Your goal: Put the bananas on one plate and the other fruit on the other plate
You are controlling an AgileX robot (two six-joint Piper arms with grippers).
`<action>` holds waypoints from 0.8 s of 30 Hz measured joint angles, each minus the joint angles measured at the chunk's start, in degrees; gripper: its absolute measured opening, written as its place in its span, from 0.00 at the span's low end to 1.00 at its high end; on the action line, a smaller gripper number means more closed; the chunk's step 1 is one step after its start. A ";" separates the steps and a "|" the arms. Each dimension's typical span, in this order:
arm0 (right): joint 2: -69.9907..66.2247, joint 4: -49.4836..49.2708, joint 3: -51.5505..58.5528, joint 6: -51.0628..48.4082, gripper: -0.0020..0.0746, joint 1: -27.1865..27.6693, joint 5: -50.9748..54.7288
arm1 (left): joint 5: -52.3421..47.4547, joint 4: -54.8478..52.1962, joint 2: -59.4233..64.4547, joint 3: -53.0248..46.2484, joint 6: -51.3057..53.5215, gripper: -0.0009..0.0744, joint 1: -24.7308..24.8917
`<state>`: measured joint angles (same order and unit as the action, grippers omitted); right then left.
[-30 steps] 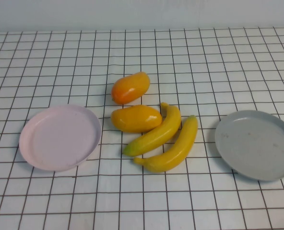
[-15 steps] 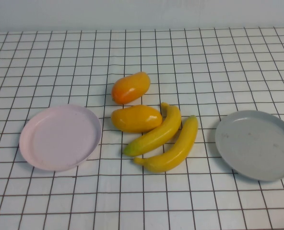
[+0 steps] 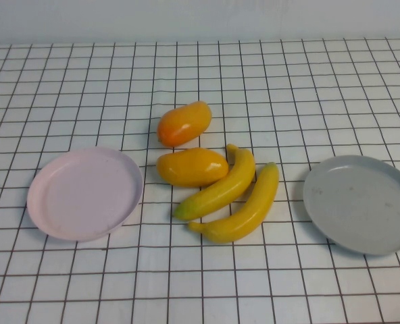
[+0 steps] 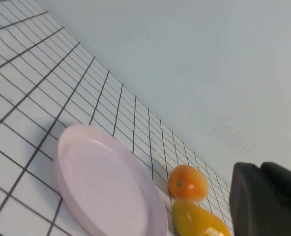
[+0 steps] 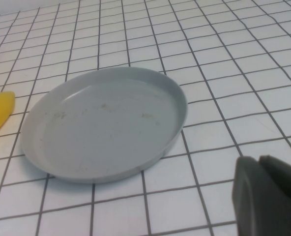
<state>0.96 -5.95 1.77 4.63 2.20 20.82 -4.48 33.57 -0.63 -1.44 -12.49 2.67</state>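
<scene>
Two bananas (image 3: 220, 185) (image 3: 244, 206) lie side by side at the table's middle. Two orange-yellow fruits lie beside them: one (image 3: 191, 167) touches the nearer banana, the other (image 3: 184, 123) sits farther back. The pink plate (image 3: 84, 194) on the left and the grey plate (image 3: 361, 202) on the right are bare. Neither gripper shows in the high view. My left gripper (image 4: 261, 166) is shut and empty, near the pink plate (image 4: 106, 182). My right gripper (image 5: 258, 158) is shut and empty, beside the grey plate (image 5: 103, 123); a banana end (image 5: 0, 110) shows to the left of it.
A white cloth with a black grid (image 3: 200, 283) covers the table. A plain pale wall (image 3: 200, 20) runs along the far edge.
</scene>
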 joint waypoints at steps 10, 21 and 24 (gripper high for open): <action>0.00 0.00 0.00 0.00 0.01 0.00 0.00 | -20.05 1.16 7.42 15.92 21.51 0.01 0.00; 0.00 0.00 0.00 0.00 0.01 0.00 0.00 | -38.03 -6.35 39.14 41.83 39.16 0.01 0.00; 0.00 0.00 0.00 0.00 0.01 0.00 0.00 | -39.93 -5.63 47.14 45.51 39.87 0.03 0.60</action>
<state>0.96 -5.95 1.77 4.63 2.20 20.82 -44.41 27.94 46.51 44.06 27.37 3.27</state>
